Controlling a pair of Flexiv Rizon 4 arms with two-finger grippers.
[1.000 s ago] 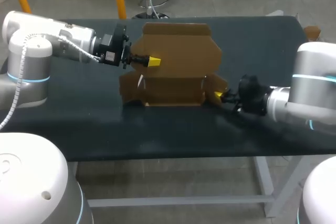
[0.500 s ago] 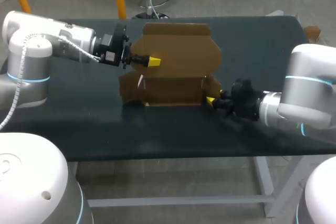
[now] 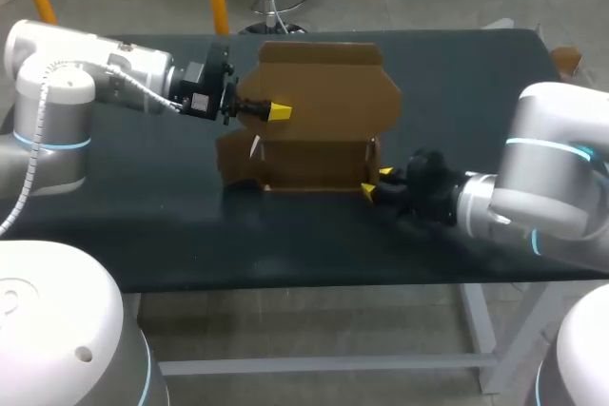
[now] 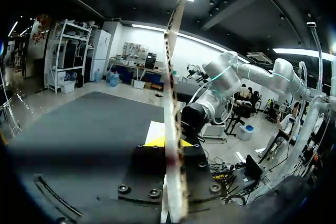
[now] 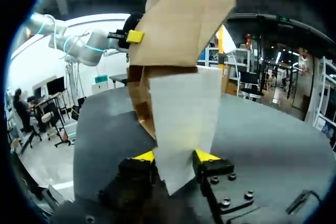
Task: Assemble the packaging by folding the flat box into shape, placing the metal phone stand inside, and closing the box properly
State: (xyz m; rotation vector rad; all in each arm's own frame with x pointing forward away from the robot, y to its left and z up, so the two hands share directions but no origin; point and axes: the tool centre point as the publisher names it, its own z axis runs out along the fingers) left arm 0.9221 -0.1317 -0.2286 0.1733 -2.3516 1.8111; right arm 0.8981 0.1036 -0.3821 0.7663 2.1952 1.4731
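A counter [image 3: 143, 235] with a dark, matte top spans the head view from side to side. Its front edge runs straight, and its far right corner is rounded. Under the front edge shows a pale grey metal frame [image 3: 473, 316], with an upright leg at the right and a low rail [image 3: 314, 363] running across. In both wrist views the same dark top lies flat and wide, with a dull sheen.
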